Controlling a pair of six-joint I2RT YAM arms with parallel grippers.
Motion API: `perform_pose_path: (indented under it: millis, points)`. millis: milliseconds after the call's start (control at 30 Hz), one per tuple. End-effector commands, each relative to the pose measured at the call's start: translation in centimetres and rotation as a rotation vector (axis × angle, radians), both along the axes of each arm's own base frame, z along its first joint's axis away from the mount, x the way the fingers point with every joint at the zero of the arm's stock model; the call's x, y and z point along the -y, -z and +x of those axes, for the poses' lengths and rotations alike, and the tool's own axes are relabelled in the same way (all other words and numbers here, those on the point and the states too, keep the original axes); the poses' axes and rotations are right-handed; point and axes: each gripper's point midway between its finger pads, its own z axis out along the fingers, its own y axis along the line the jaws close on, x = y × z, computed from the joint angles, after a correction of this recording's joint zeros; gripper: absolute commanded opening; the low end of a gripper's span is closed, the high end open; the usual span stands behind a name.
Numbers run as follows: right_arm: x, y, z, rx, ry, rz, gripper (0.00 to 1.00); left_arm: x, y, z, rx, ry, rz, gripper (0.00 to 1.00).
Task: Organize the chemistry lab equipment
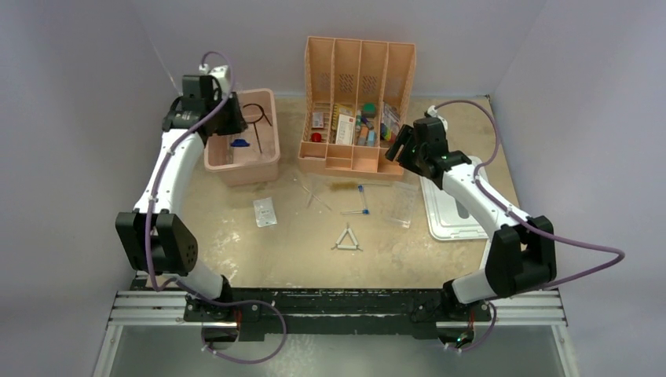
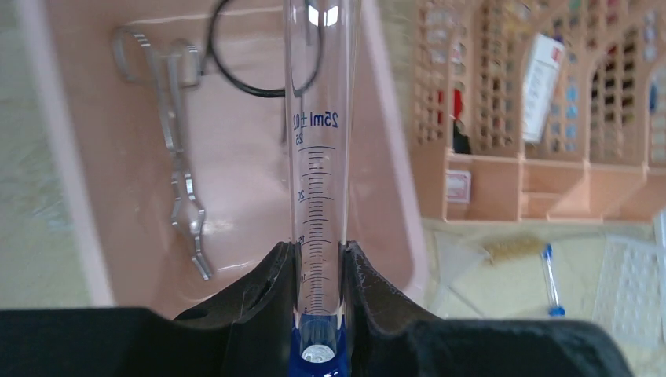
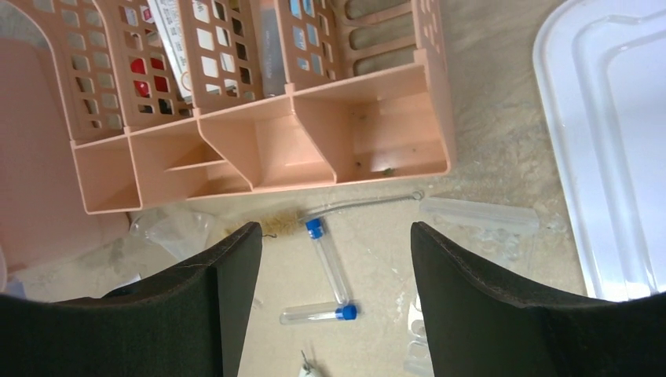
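The left fingers [image 2: 267, 290] are clamped on a clear graduated cylinder [image 2: 318, 157], gripping it just above its blue foot. Its long axis runs straight out from them over the pink bin [image 2: 71, 173]. The metal tongs [image 2: 179, 165] and the black wire ring [image 2: 236, 78] already lie in that bin. I cannot tell whether the cylinder touches the floor of the bin.

The right fingers [image 3: 220, 298] stand wide apart and hold nothing. They hang at the right front corner of the orange divider box [image 3: 377, 141]. Two thin blue-capped tubes [image 3: 328, 263] lie in front of the box, to the left of the fingers, touching at one end in an L. One tube runs crosswise to the line on which the fingers close, so I'd judge it the easier pick. The other lies along that line and would call for a turn of the wrist. The right arm is plainly the nearer one. The clear tube rack [image 3: 479, 216] lies just beside the tubes, towards the white lid [image 3: 620, 157].
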Motion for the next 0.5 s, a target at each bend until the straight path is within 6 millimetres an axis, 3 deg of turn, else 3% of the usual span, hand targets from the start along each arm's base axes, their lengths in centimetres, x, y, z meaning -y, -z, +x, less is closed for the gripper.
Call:
perform_pose_path:
  millis: [0, 133, 467]
  points:
    - [-0.7, -3.1, 2.0, 0.085, -0.025, 0.018, 0.71, -4.6, -2.2, 2.4, 0.048, -0.207, -0.025, 0.13]
    - [-1.3, -3.2, 2.5, 0.103, -0.061, 0.022, 0.71, -7.7, 1.4, 3.2, -0.084, -0.309, 0.04, 0.11]
    - [-1.6, -2.7, 3.4, 0.104, -0.069, 0.018, 0.71, -10.2, 7.5, 4.1, -0.279, -0.379, 0.192, 0.11]
